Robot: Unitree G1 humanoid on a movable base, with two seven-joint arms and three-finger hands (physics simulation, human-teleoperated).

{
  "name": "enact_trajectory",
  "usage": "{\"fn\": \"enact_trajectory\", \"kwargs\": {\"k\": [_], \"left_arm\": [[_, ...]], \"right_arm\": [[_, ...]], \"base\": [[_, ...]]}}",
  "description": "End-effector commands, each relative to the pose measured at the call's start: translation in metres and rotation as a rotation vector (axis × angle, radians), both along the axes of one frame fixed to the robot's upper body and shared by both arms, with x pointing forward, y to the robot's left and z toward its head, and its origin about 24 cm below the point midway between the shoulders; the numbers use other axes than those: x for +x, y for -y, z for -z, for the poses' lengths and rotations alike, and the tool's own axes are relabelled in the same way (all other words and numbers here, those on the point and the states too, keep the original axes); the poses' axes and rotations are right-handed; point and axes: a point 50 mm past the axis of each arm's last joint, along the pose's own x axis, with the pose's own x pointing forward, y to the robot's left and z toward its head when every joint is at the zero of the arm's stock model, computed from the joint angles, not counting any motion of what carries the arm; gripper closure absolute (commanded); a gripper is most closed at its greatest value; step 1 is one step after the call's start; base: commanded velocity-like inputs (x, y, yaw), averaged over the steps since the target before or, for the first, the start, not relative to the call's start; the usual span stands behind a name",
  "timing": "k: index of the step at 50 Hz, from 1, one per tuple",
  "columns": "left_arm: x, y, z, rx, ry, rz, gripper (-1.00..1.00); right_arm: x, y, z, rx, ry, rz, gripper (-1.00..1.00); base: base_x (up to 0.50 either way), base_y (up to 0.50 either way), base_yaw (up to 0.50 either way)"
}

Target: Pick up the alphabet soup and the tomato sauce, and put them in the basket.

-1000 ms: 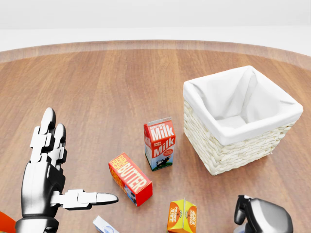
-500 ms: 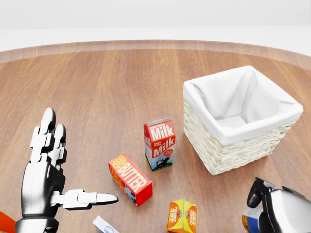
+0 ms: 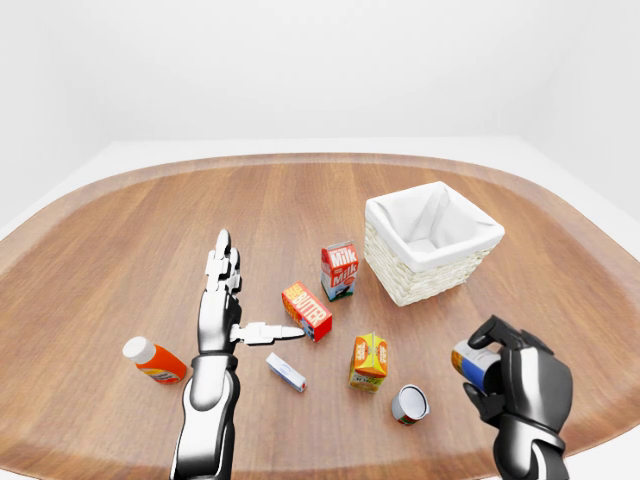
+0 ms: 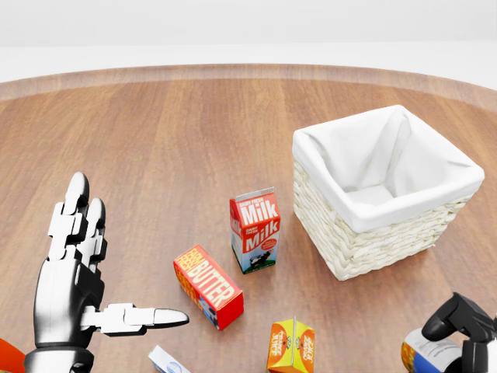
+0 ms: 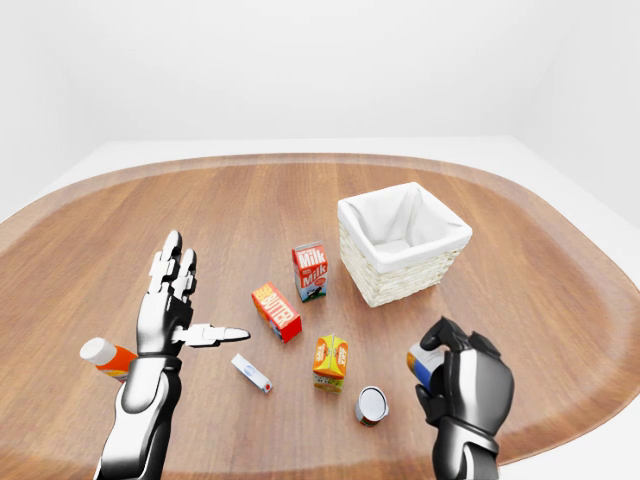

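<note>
Wooden counter point(image 3: 150, 230) ran wide and bare toward the top and left of the left-eye view; its rounded rim sat well apart from everything. Basket point(image 3: 432, 240) stood upright at right of centre with open wood on all sides, milk carton point(image 3: 339, 270) just beside its left. Butter box point(image 3: 307, 311), orange carton point(image 3: 369, 361), a small flat white box point(image 3: 286, 372) and an orange bottle point(image 3: 155, 361) lay below. Tomato sauce can point(image 3: 409, 404) lay tipped near the lower rim. Right robot hand point(image 3: 512, 375) was clenched round the alphabet soup can point(image 3: 474, 362), lifted clear of the counter. Left robot hand point(image 3: 225, 300) was splayed flat, holding nothing. In the head view, the right robot hand had dropped lower at the bottom right corner than half a second earlier; left unchanged.
</note>
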Motion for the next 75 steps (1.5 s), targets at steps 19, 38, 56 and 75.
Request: {"fn": "enact_trajectory", "kwargs": {"k": [19, 38, 56, 75], "left_arm": [[0.000, 0.000, 0.001, -0.002, -0.005, 0.003, -1.00], [0.001, -0.001, 0.002, -0.006, -0.008, 0.000, -1.00], [0.001, -0.001, 0.003, -0.004, -0.013, 0.004, -1.00], [0.000, 0.000, 0.003, -0.001, -0.013, 0.010, -1.00]], "right_arm": [[-0.018, 0.001, -0.032, -0.003, 0.217, 0.138, 1.00], [0.031, -0.022, -0.086, -0.051, 0.384, -0.121, 1.00], [0.064, -0.028, -0.122, -0.112, 0.404, -0.173, 1.00], [0.106, -0.047, -0.160, -0.238, 0.369, -0.259, 1.00]], "base": [[0.00, 0.00, 0.00], [0.00, 0.00, 0.00], [0.00, 0.00, 0.00], [0.00, 0.00, 0.00]]}}
